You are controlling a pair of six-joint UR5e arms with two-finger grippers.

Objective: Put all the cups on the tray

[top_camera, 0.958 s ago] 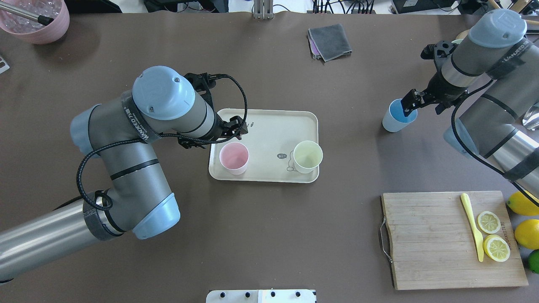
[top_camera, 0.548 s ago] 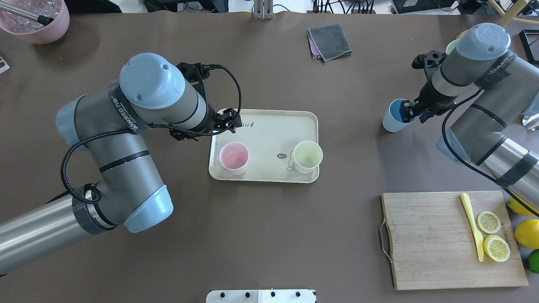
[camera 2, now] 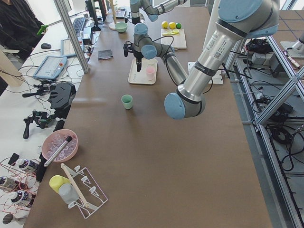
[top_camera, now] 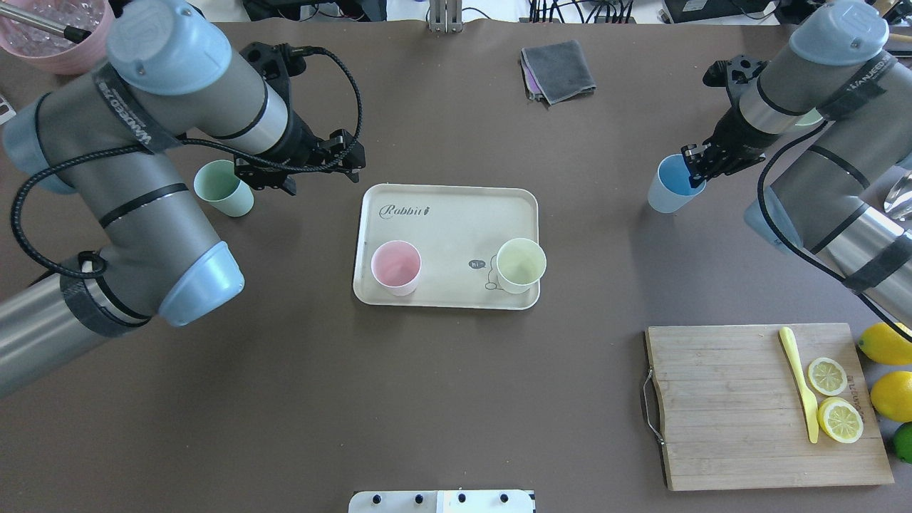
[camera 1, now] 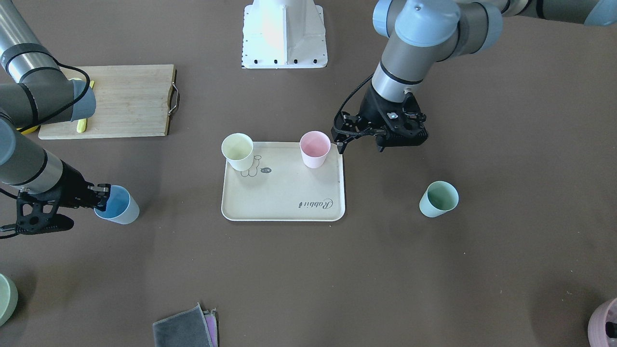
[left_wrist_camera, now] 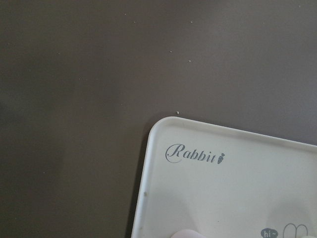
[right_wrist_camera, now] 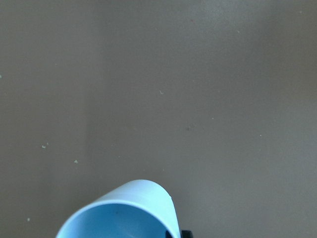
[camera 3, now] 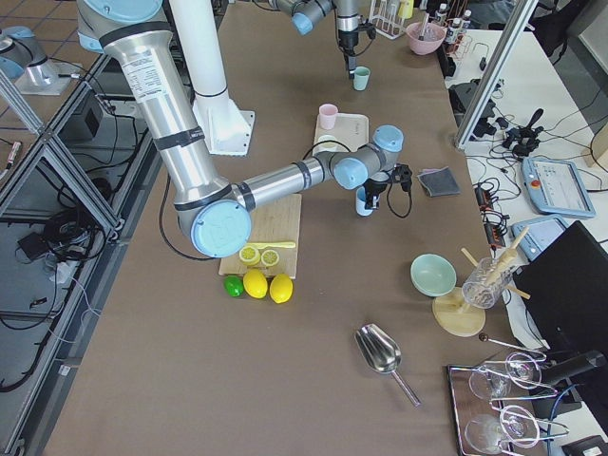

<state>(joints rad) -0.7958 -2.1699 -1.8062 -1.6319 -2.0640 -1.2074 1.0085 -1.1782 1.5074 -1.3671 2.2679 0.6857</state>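
Note:
The beige tray [top_camera: 456, 221] [camera 1: 284, 193] holds the pink cup [top_camera: 396, 266] [camera 1: 315, 148] and the pale yellow cup [top_camera: 521, 264] [camera 1: 237, 151], both upright. The mint green cup [top_camera: 223, 187] [camera 1: 438, 198] stands on the table left of the tray. My left gripper [top_camera: 324, 177] [camera 1: 361, 144] is open and empty, between the tray's far-left corner and the mint cup. Its wrist view shows the tray corner [left_wrist_camera: 198, 163]. My right gripper [top_camera: 695, 167] [camera 1: 103, 195] pinches the rim of the light blue cup [top_camera: 671, 184] [camera 1: 117, 204] [right_wrist_camera: 124, 213], one finger inside it.
A wooden cutting board [top_camera: 727, 406] with lemon slices and a yellow knife lies at the near right, with whole lemons [top_camera: 890, 392] beside it. A grey cloth [top_camera: 558, 70] lies at the far middle. A mauve pot [top_camera: 60, 35] stands at the far left. A sage-green bowl [camera 1: 5, 299] is cut off.
My left arm drew back left and away from the pink cup, off the tray, uncovering the mint cup. My right gripper settled on the blue cup's rim, and the cup shifted slightly.

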